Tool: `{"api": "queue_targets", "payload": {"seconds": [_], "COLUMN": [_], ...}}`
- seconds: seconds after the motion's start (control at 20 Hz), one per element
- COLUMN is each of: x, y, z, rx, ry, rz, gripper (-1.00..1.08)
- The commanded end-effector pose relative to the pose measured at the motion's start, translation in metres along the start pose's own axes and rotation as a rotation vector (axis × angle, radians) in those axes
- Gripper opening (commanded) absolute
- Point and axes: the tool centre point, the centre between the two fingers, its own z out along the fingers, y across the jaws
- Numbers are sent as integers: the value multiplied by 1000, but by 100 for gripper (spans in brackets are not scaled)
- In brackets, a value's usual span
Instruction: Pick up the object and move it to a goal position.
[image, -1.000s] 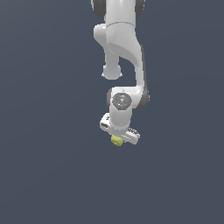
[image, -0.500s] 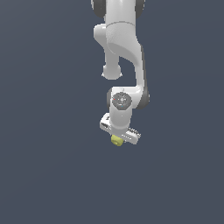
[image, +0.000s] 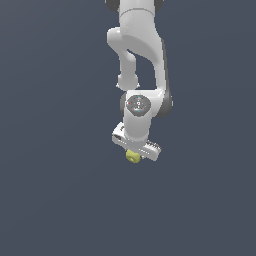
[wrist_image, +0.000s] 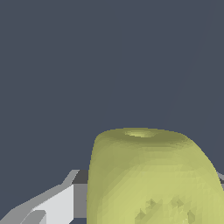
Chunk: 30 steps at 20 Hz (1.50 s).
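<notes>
White Panda arm (image: 140, 55) hangs from top of exterior view, wrist pointing down. Gripper (image: 133, 156) clamped on yellow-green cube (image: 132, 156); cube sits between fingers (wrist_image: 52, 205), dimpled faces visible, against plain grey backdrop.

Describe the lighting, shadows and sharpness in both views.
Exterior view: flat, even light, no cast shadow on the plain grey backdrop; the hand and yellow-green cube look small and soft-edged. Wrist view: the cube looms large, faceted, softly shaded, no glare.
</notes>
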Motion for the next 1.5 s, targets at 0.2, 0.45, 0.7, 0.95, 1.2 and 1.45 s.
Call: {"api": "queue_targets", "payload": {"seconds": [0.2,0.45,0.7,0.95,1.2,1.45], "x": [2,4,6,9,12,16], "y": [7,14,21,27,32,35], "z": [-60,-119,-180,-237,-291,-332], "rx": [1,1,1,0,0,0], "ry": [1,1,1,1,1,1], "rz": [1,1,1,2,2,1], "gripper": [-100,-100,-100,-100,-100,-100]}}
